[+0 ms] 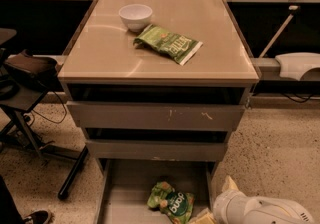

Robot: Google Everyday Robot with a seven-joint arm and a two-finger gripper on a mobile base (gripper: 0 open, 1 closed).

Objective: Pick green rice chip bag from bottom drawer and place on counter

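below, gripper (205,216), grip unclear, beside green rice chip bag (171,203); bowl (135,16) on counter (100,53).

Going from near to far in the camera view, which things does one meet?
green rice chip bag in the bottom drawer, with the hand to its right → darker-green bag on the counter → white bowl

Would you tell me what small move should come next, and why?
Probably ease the gripper sideways over the green rice chip bag: the bag lies in the open bottom drawer, and the gripper sits beside it, at the drawer's right front, not above it.
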